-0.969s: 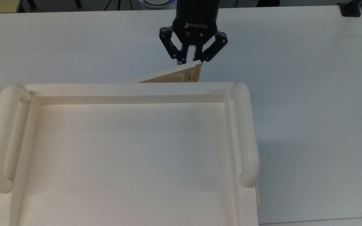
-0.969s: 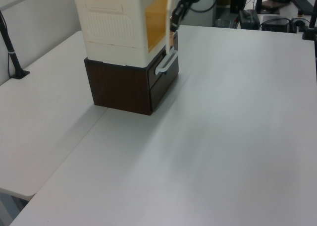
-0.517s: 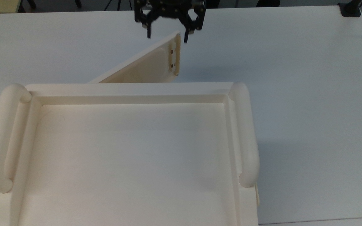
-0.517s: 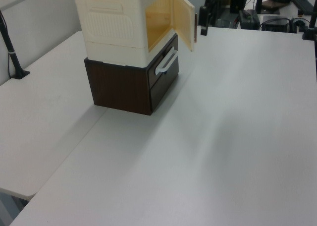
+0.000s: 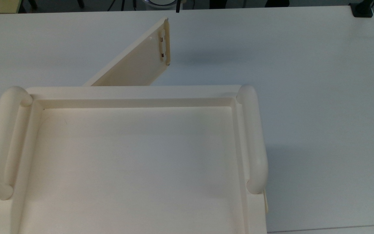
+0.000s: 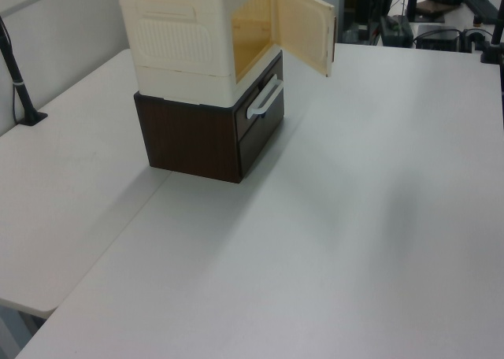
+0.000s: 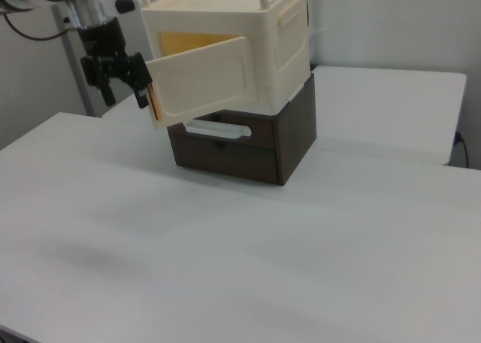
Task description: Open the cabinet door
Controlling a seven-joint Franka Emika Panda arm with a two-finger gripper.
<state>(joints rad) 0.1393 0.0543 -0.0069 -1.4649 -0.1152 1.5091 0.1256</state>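
The cabinet door point(image 5: 135, 65) stands well open, hinged at the top view's left end of the cream cabinet point(image 6: 181, 44) and angled out over the white table point(image 5: 304, 97), its free edge pointing away from the front. The slim handle point(image 5: 167, 45) and small metal fittings point(image 5: 162, 48) sit along that outer edge. In the left view the panel hangs clear of the opening, and the amber interior point(image 6: 252, 24) is exposed behind it. In the right view the door crosses in front of the opening at a slant, so part of the glowing interior shows above it.

The gripper point(image 7: 124, 98) hangs just beside the door's free edge in the right view, its two black fingers spread apart and gripping nothing. Whether a finger brushes the panel cannot be told from this angle.

The cabinet rests on a dark brown drawer unit point(image 6: 189, 138) whose pale drawer handle point(image 6: 265, 98) lies below the opening; the drawer looks shut. The recessed top point(image 5: 135, 162) and its rounded side rails point(image 5: 255, 139) carry nothing.

Judged from this, the task looks essentially done: the door is released and wide enough to reach inside. It is not folded fully back, so at most a further push outward, or simply moving the arm away from the panel, seems left
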